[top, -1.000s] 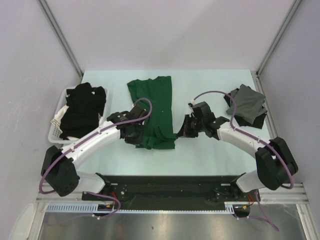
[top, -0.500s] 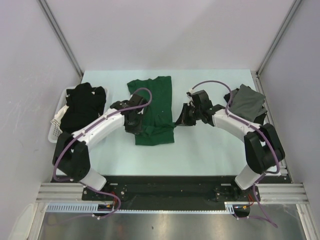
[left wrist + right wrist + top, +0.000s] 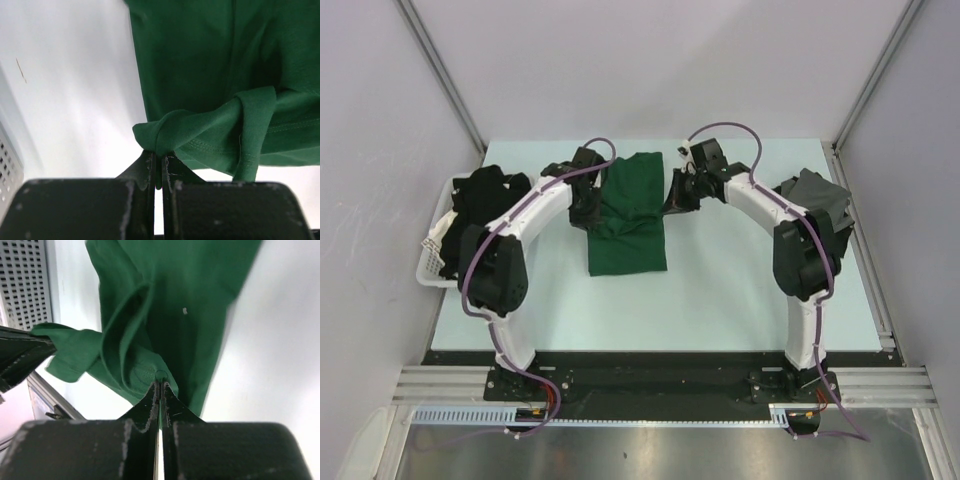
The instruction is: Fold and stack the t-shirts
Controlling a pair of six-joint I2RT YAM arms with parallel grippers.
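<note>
With left gripper (image 3: 157,161) and right gripper (image 3: 160,388) each pinched tight on the hem of the dark green t-shirt (image 3: 632,228), I'd lay both corners down level, edges matched.

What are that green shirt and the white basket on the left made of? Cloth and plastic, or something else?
The green t-shirt looks like soft cotton-type knit, matte: it bunches and drapes in loose folds, and a stitched hem shows. The basket looks like rigid white plastic, smooth: its sides are pierced with rows of small holes, though it is small in the overhead view.
</note>
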